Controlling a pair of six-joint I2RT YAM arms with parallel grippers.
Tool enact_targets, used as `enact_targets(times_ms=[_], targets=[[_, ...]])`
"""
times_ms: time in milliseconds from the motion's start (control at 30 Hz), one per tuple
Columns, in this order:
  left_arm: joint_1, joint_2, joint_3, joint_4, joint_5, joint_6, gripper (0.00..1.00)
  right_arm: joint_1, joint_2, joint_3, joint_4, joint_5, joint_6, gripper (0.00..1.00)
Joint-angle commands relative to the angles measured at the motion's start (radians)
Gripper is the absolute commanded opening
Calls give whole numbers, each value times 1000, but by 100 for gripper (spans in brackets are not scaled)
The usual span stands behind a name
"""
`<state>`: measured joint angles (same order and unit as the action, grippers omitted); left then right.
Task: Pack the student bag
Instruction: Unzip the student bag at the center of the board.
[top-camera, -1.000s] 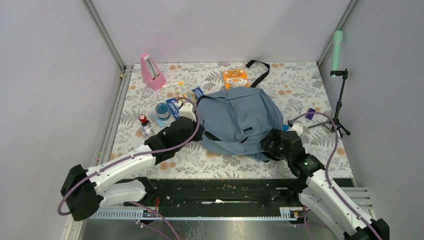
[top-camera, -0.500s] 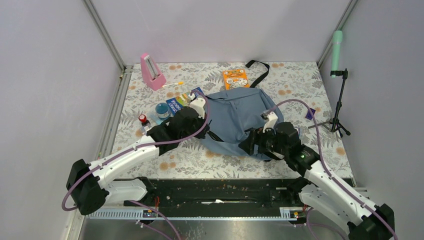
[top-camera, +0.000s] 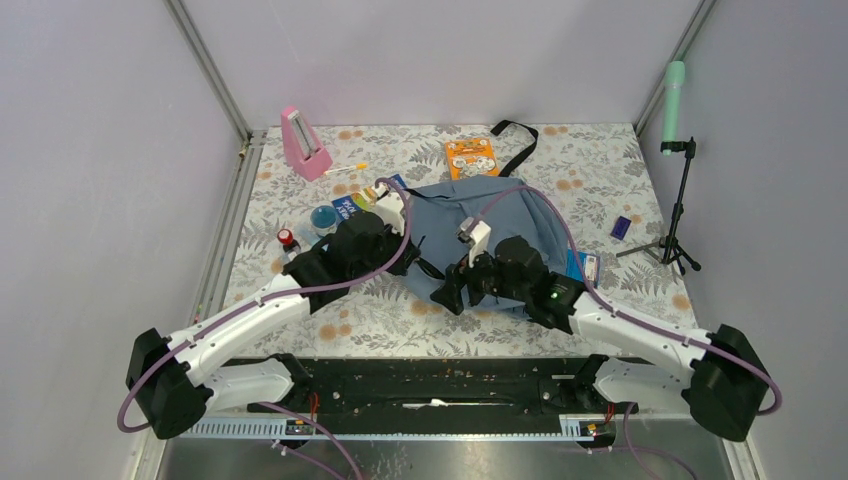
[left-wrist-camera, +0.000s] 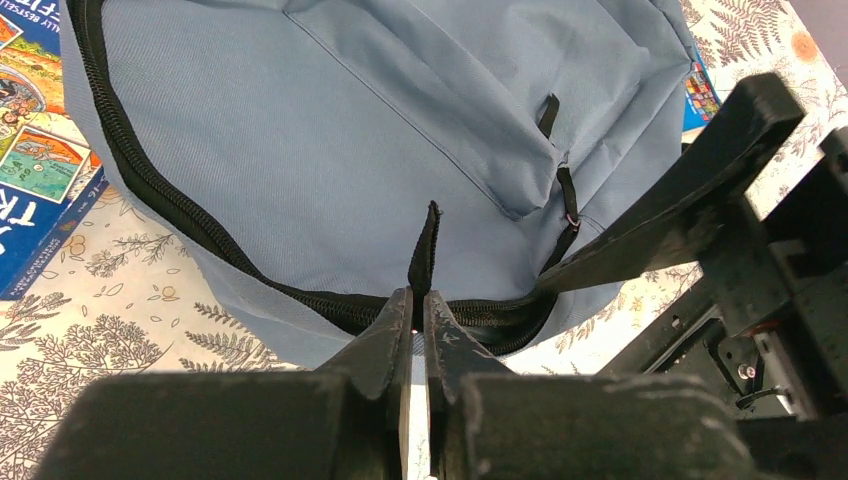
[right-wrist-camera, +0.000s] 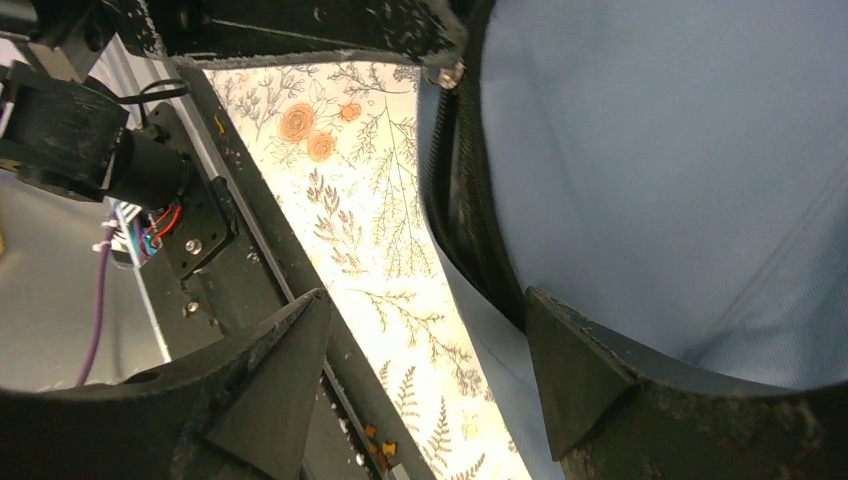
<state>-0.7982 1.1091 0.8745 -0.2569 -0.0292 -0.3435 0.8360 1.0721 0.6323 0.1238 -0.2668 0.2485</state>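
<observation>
Student bag (left-wrist-camera: 300, 150) ahead of left pincer (left-wrist-camera: 420, 296), zipper pull (left-wrist-camera: 427, 245) between its tips.

**Top external view:** fixed high above and behind the left arm (top-camera: 250, 315) and right arm (top-camera: 640, 335), tilted down toward the far wall. It is distant enough to take in the whole tabletop (top-camera: 600, 160) and the student bag (top-camera: 440, 200).

**Left wrist view:** low and close, looking along the left fingers (left-wrist-camera: 385, 335), facing right across the bag's near rim with its zipper (left-wrist-camera: 150, 190) and pull tab (left-wrist-camera: 427, 250).

**Right wrist view:** closer still, looking out between the right fingers (right-wrist-camera: 270, 370) at the same rim and the tabletop's near edge.

**Shared ground:** all three views show the bag's near zipper rim; the left wrist view also catches one of the right fingers (left-wrist-camera: 690, 190)
</observation>
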Motion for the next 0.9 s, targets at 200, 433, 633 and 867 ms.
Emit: enact_targets(times_ms=[200, 433, 633, 867], targets=[[4, -29, 1, 88, 53, 4, 0, 69, 100, 82, 119, 237, -128, 75], [4, -27, 0, 91, 60, 6, 0, 89, 179, 125, 115, 246, -151, 63], [4, -34, -3, 91, 43, 13, 0, 109, 205, 140, 128, 245, -120, 27], [5, -37, -2, 85, 13, 16, 0, 116, 197, 115, 106, 245, -106, 0]])
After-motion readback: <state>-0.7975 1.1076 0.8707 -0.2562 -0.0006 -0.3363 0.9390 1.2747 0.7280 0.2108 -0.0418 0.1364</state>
